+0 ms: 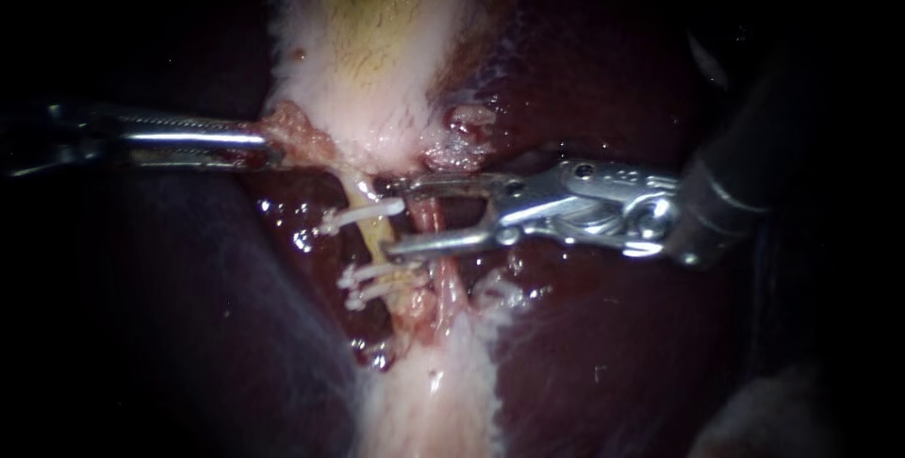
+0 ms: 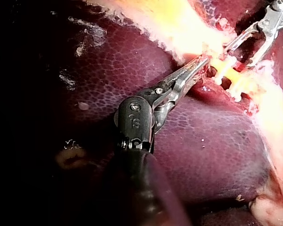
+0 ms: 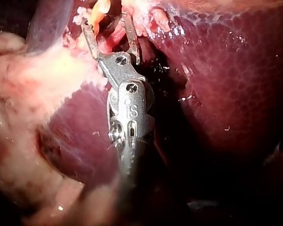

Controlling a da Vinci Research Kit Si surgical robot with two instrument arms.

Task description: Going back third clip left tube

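here, three clips (image 1: 363, 216) on the left tube (image 1: 375, 237), right instrument's (image 1: 394, 218) jaws apart

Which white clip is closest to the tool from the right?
The single upper clip, right beside the tip of the right instrument. The other two clips sit paired together lower on the same left tube, farther off.

No legible txt, labels, brands, nos. or signs in any view, except "IS" on the instruments in both wrist views.
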